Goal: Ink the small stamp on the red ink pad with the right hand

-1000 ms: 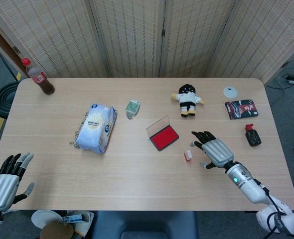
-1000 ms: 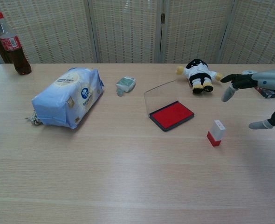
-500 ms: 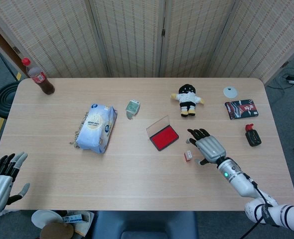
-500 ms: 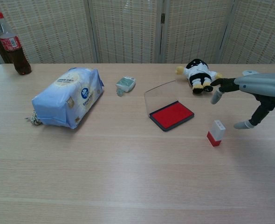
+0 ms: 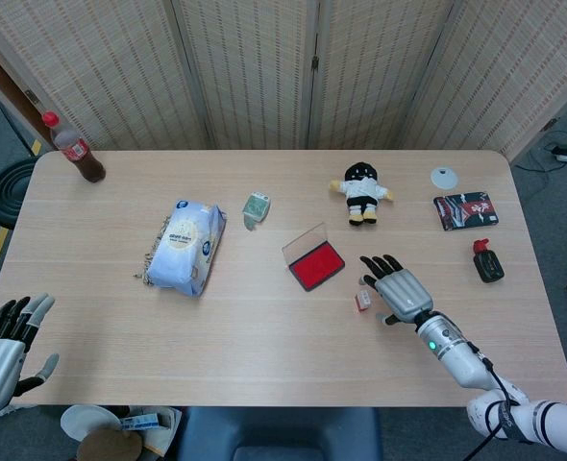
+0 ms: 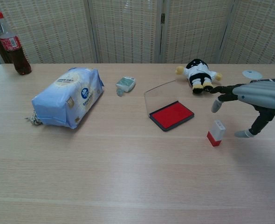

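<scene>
The small stamp (image 5: pixel 362 301) (image 6: pixel 216 132), white on top with a red base, stands upright on the table right of the red ink pad (image 5: pixel 316 267) (image 6: pixel 171 115), whose clear lid stands raised. My right hand (image 5: pixel 397 288) (image 6: pixel 251 96) hovers above and just right of the stamp, palm down, fingers spread, holding nothing. My left hand (image 5: pixel 3 348) shows at the lower left corner of the head view, over the table's near left corner, open with fingers apart.
A blue tissue pack (image 5: pixel 186 245) lies left of centre. A small green object (image 5: pixel 256 206), a plush doll (image 5: pixel 361 191), a cola bottle (image 5: pixel 72 147), a white disc (image 5: pixel 443 177), a dark card (image 5: pixel 465 209) and a black ink bottle (image 5: pixel 486 260) lie around.
My right hand has moved left and nearer, closing on the stamp and sinking a little. The left hand rose slightly at first, then stayed.
</scene>
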Controlling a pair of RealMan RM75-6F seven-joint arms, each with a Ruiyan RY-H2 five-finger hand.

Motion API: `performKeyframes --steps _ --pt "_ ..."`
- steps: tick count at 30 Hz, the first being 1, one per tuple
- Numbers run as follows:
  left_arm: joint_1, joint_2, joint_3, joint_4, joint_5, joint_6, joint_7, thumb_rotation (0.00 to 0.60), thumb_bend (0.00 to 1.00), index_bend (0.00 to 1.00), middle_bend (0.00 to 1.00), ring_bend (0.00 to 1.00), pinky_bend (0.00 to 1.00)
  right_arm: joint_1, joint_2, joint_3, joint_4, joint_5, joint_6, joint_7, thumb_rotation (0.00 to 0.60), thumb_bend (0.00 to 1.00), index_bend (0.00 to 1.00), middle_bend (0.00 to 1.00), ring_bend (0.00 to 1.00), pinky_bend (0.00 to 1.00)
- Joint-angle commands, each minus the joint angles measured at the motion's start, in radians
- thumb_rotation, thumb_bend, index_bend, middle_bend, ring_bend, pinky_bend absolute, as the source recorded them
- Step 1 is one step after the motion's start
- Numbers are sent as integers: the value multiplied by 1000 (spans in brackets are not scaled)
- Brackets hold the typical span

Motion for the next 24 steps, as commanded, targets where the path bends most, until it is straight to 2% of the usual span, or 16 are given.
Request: performKeyframes --steps 1,12,24 --pt "1 1 0 0 0 1 -3 600 341 0 0 0 32 -1 -13 -3 15 2 6 -5 600 233 273 0 0 0" --pt "7 10 -1 3 4 14 -27 600 341 0 0 0 33 9 -65 -2 75 15 0 6 600 233 283 0 0 0" --pt "9 15 2 5 13 18 -39 600 340 0 0 0 33 14 -106 3 118 31 8 -3 600 228 352 0 0 0"
